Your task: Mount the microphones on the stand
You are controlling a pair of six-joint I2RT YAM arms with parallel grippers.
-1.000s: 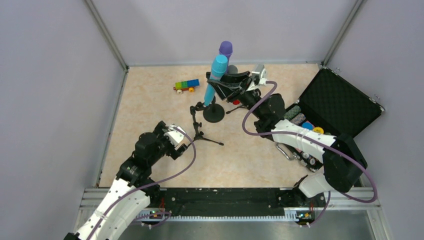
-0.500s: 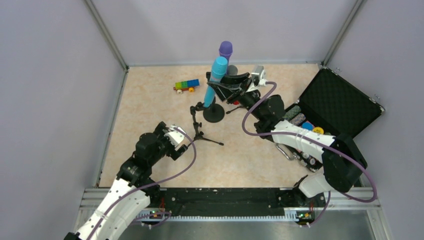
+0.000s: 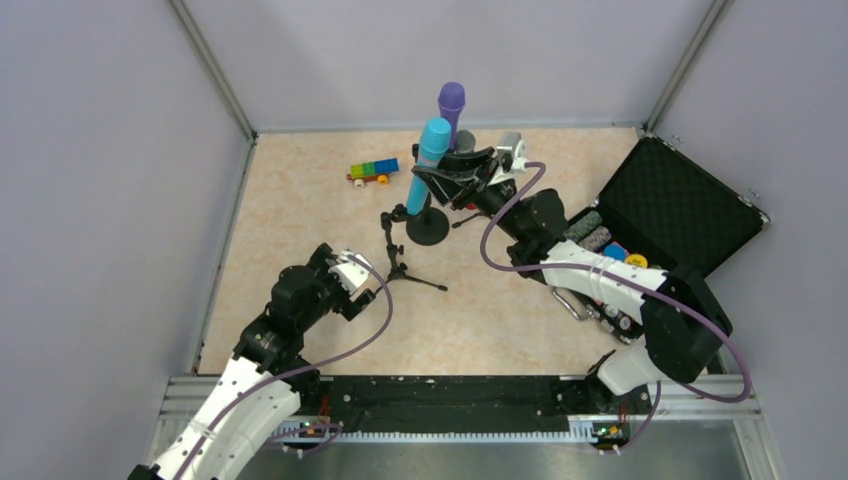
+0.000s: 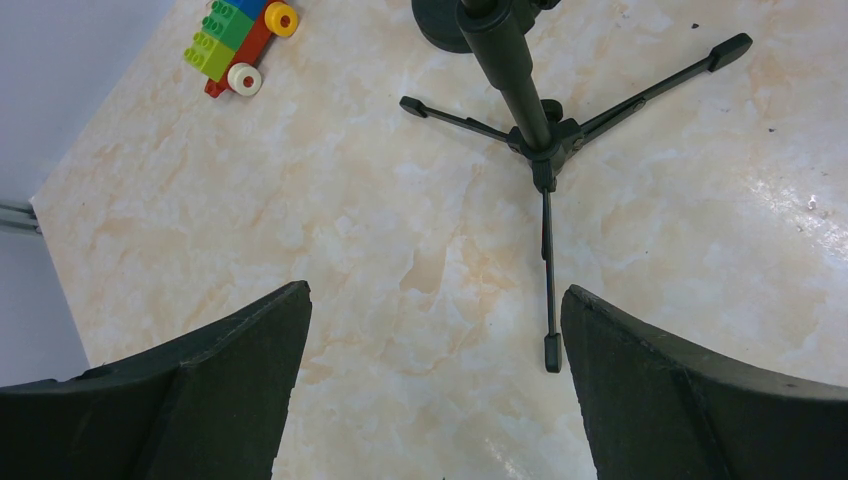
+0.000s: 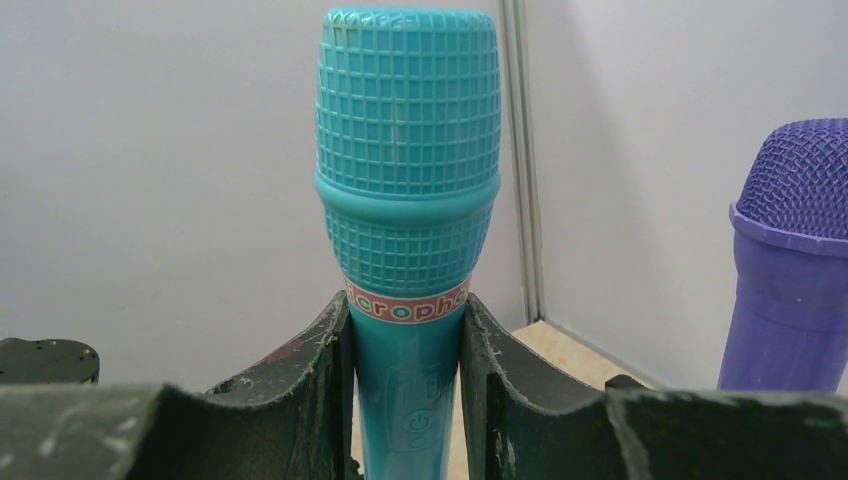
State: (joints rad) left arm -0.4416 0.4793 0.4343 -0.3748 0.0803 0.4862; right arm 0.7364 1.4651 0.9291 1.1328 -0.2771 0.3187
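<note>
My right gripper [image 3: 437, 178] [image 5: 405, 312] is shut on the light-blue microphone [image 3: 428, 160] [image 5: 408, 150], just under its head, holding it upright over the round black stand base [image 3: 427, 229]. The purple microphone [image 3: 451, 100] [image 5: 790, 280] stands upright just behind and to the right. A black tripod stand [image 3: 396, 245] [image 4: 538, 135] sits in front of the base; its top clip shows no microphone. My left gripper [image 3: 352, 283] [image 4: 435, 295] hangs open and holds nothing, near the tripod's front leg. The light-blue microphone's lower end shows below my fingers.
A coloured toy brick car [image 3: 373, 172] [image 4: 240, 45] lies at the back left of the marble tabletop. An open black case [image 3: 680, 205] with small items at its near edge stands at the right. Grey walls close in three sides.
My right gripper has shifted slightly left with the light-blue microphone in it. The left arm has not moved.
</note>
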